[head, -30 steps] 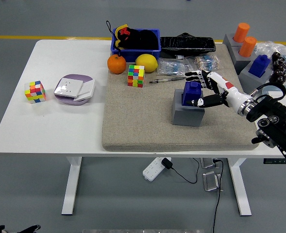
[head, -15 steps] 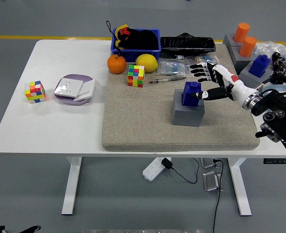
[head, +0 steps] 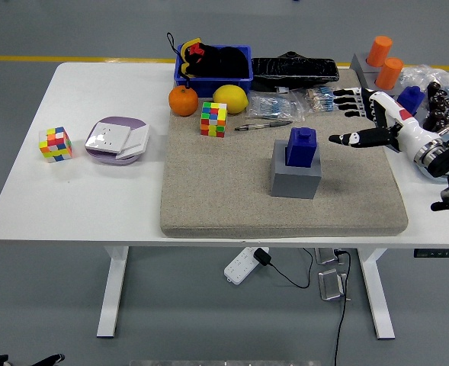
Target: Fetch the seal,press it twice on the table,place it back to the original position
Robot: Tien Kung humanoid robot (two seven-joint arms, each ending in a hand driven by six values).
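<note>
Blue seal [head: 301, 146] seated in grey holder [head: 295, 176], mid frame; right hand [head: 369, 122] fingers spread, empty; risk: stray arm swing tips seal

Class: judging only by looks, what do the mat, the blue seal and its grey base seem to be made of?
Mat: probably woven fabric or felt; beige, speckled, matte, thick soft edges.
Seal: likely moulded plastic; uniform blue, crisp blocky edges.
Base: plastic or painted material; flat, even grey, no grain. Uncertain.
</note>
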